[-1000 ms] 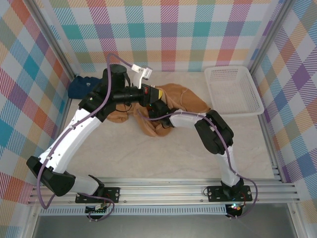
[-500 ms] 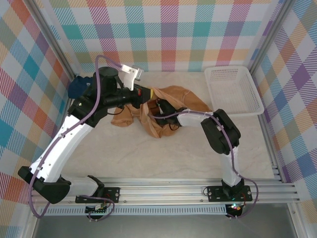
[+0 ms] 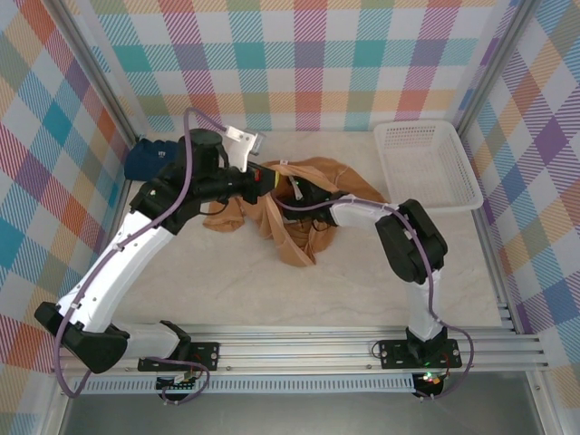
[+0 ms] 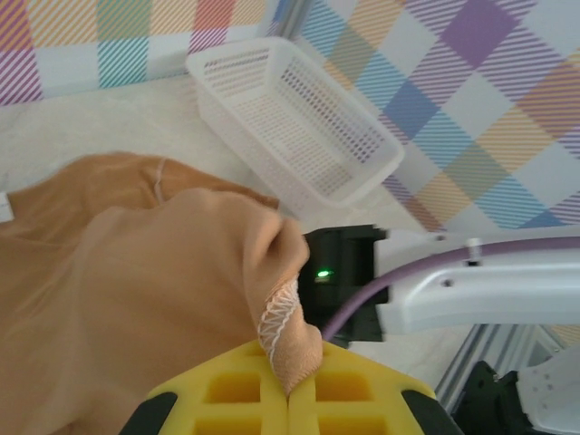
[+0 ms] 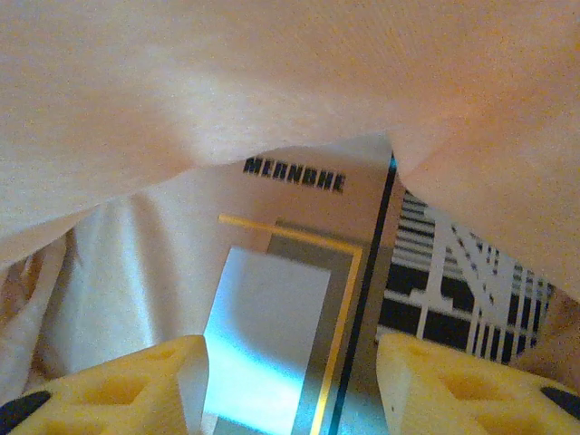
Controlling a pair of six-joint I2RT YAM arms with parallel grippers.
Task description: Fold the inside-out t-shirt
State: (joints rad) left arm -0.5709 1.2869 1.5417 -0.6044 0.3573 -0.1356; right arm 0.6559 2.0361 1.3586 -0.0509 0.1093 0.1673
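Beige marbled worktop (image 3: pixel 227 290): tan soft-fabric inside-out t-shirt (image 3: pixel 292 243) bunched mid-back, part lifted. My left claw (image 4: pixel 288 381) pinching stitched hem, holding it up. My right claw (image 5: pixel 285 381) spread under fabric, likely to turn shirt right-side out.

- Top cam: fixed, high behind both arm bases, looking down and forward over the whole tabletop (image 3: pixel 272 290); farthest view.
- Left wrist cam: sits behind the left end effector (image 4: pixel 288 390), faces the basket (image 4: pixel 299 118) and right arm (image 4: pixel 471 290); close on the t-shirt (image 4: pixel 118 272).
- Right wrist cam: right end effector (image 5: pixel 290 381) at bottom edge; very close, under t-shirt fabric, facing a printed label (image 5: pixel 299 227).
- Shared: t-shirt in all three; basket in top and left wrist.
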